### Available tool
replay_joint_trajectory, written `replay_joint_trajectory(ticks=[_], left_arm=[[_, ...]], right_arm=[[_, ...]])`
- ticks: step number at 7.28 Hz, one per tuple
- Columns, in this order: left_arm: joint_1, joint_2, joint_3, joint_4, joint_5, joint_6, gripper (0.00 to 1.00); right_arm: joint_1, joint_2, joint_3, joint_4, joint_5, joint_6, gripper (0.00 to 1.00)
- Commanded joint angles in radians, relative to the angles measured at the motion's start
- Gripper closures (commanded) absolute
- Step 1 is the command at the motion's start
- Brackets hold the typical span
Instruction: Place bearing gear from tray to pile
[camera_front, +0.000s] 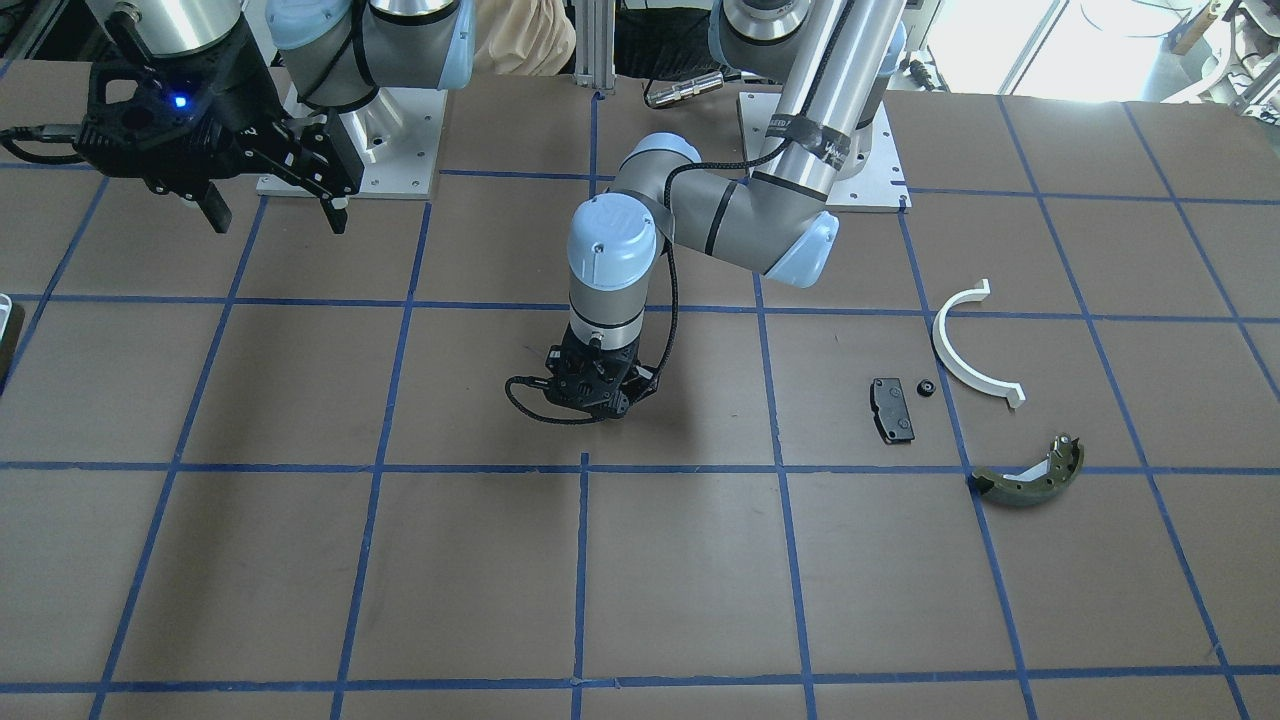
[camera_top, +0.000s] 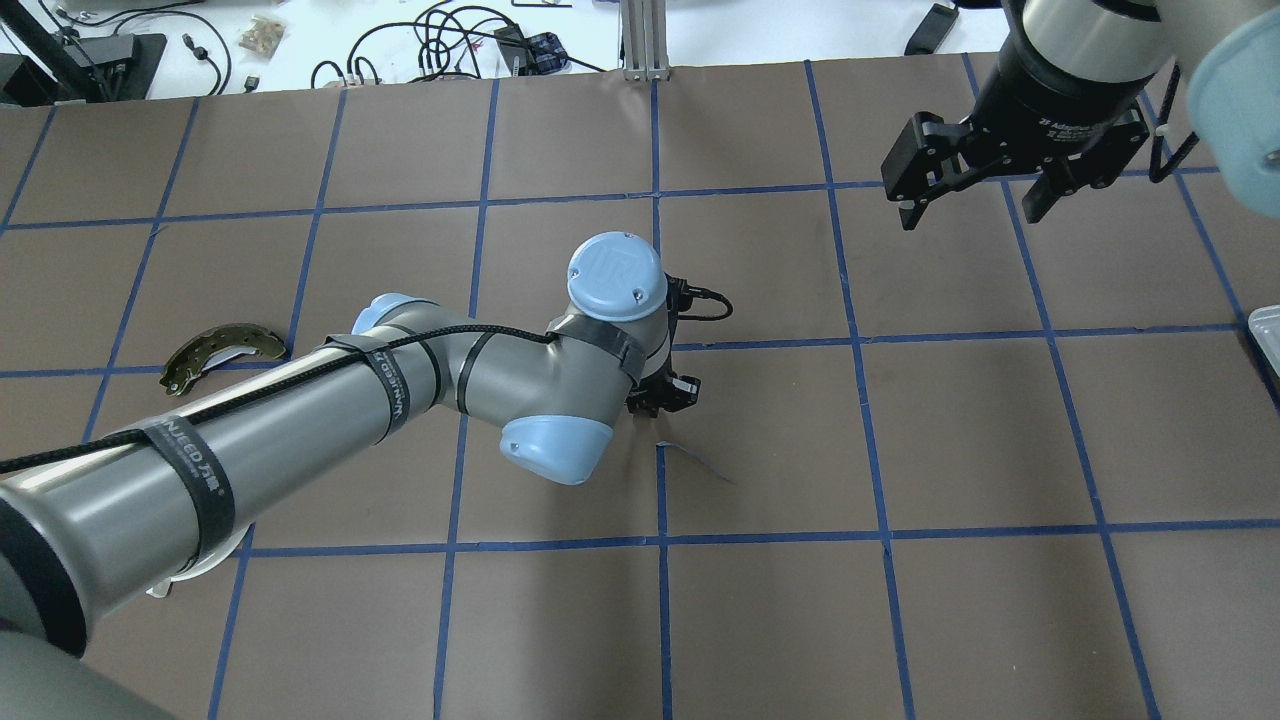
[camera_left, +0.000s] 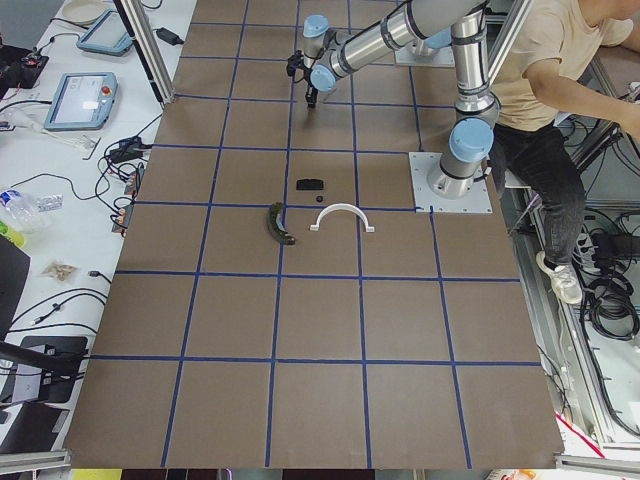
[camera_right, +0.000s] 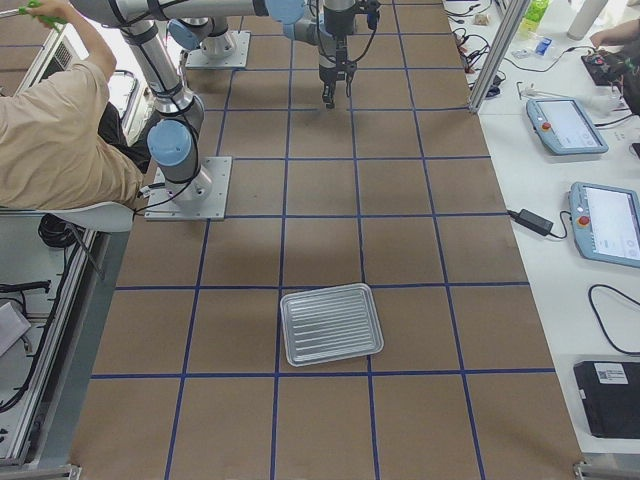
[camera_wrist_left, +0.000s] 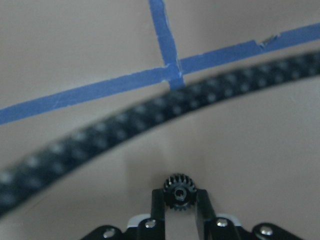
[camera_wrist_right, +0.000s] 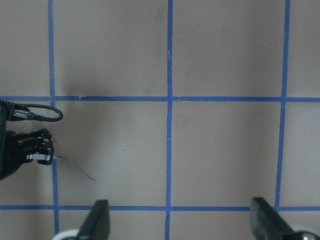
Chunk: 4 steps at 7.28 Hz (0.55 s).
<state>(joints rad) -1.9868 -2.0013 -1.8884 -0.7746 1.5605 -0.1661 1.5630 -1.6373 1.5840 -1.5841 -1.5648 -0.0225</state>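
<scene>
One small, stiff, probably light bearing gear (camera_wrist_left: 179, 190) sat pinched across its teeth in the left end effector (camera_wrist_left: 179, 201); the right end effector (camera_wrist_right: 179, 217) gaped empty.

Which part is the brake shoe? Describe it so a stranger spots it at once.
Start at the left arm's base plate; loose parts lie on the table before it. The brake shoe is the one farthest from the robot, past the white half-ring. It alone is olive-green, a curved strip.
</scene>
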Motion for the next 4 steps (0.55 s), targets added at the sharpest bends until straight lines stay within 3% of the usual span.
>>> replay_joint_trajectory(ticks=[1, 2, 3, 4], left_arm=[[0.035, 0.074, 0.082, -0.25, -0.051, 0.074, 1.0], [0.074, 0.111, 0.144, -0.454, -0.051, 0.147, 1.0], [0.104, 0.143, 0.149, -0.547, -0.05, 0.164, 1.0], [0.141, 0.159, 0.144, -0.549, -0.045, 0.13, 1.0]], right_arm=[[0.0, -0.001, 0.002, 0.004, 0.0, 0.004, 0.0], [0.003, -0.001, 0.01, 0.003, -0.001, 0.045, 0.0], [0.003, -0.001, 0.011, 0.0, 0.0, 0.088, 0.0], [0.003, -0.001, 0.011, -0.007, 0.003, 0.088, 0.0]])
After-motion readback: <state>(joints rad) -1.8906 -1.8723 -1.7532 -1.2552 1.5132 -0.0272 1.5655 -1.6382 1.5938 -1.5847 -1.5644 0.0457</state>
